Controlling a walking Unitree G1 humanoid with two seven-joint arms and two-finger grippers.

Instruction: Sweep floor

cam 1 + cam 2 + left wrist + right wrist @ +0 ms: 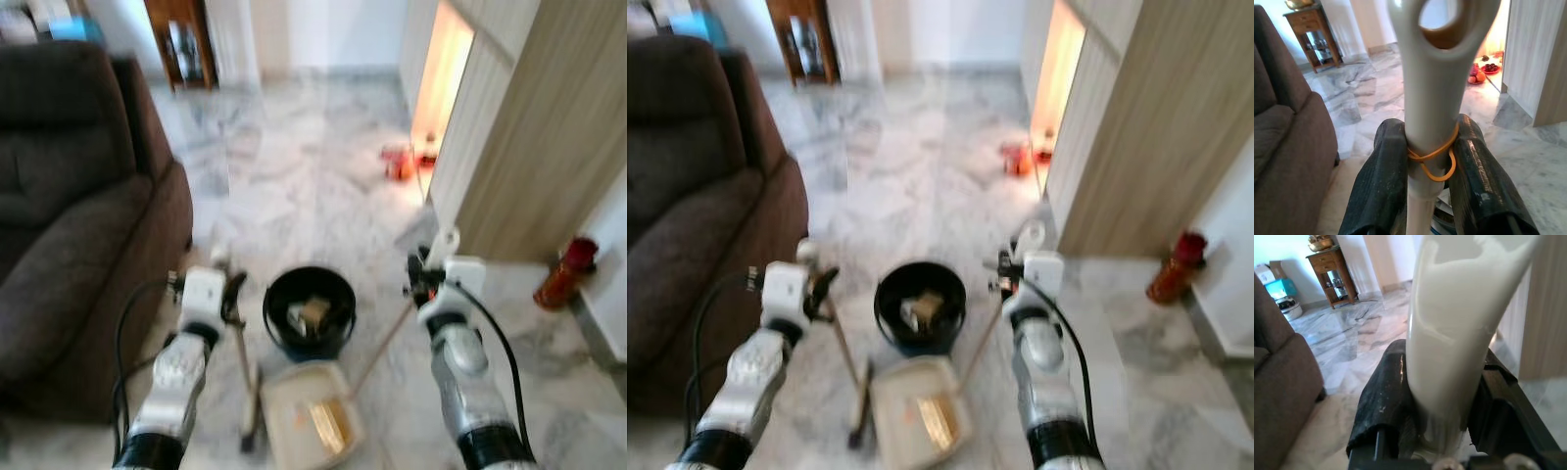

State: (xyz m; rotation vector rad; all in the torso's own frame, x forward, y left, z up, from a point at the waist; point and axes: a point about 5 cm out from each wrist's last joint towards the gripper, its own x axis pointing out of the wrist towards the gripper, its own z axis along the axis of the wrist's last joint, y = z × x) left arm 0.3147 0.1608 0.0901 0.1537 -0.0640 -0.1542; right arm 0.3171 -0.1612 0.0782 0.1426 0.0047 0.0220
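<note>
Marble floor (313, 176), grey-veined and glossy, stretches toward a lit doorway. On it, close before the robot, lies a cream plastic dustpan (312, 414) with some debris inside, and its thin wooden handle (384, 345) rises slanting up to the right gripper (428, 277), whose black fingers (1382, 406) are closed on the white handle end. The left gripper (227, 294) clamps the white top of a short brush (247, 392); its stick runs down, almost upright, with the dark head on the floor just beside the dustpan. Behind the dustpan stands a round black bin (310, 311). A dark brown sofa (69, 215) is on the left.
</note>
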